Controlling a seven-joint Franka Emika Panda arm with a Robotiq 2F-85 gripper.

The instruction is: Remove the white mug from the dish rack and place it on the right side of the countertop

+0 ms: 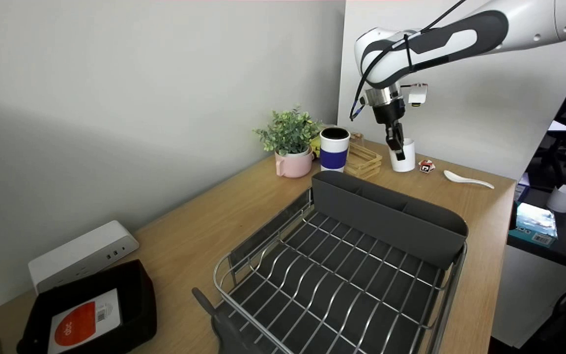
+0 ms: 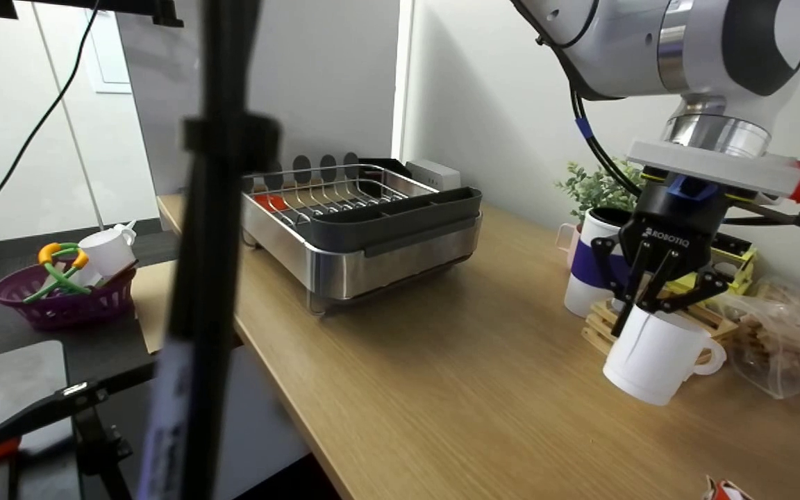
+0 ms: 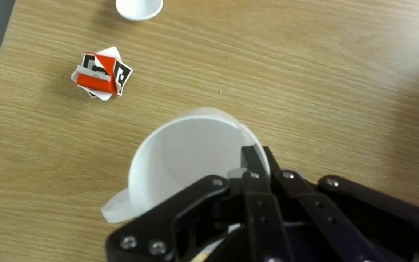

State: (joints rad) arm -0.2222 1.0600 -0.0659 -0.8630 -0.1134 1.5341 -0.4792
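Well left of my gripper in an exterior view stands the dish rack; just behind the gripper sits a wooden crate, which a sideways drift could bump. Directly below, clamped by one wall, the white mug is held tilted; let go like that, it could topple on the countertop. My arm reaches over from above, gripper slanting down.

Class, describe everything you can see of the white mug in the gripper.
The white mug is plain and cylindrical, with one side handle; it looks smooth, perhaps plastic or ceramic. The gripper pinches its wall at the rim, one fingertip inside, the other outside. The mug leans, mouth up, over the countertop, away from the dish rack; whether its base touches down is unclear.
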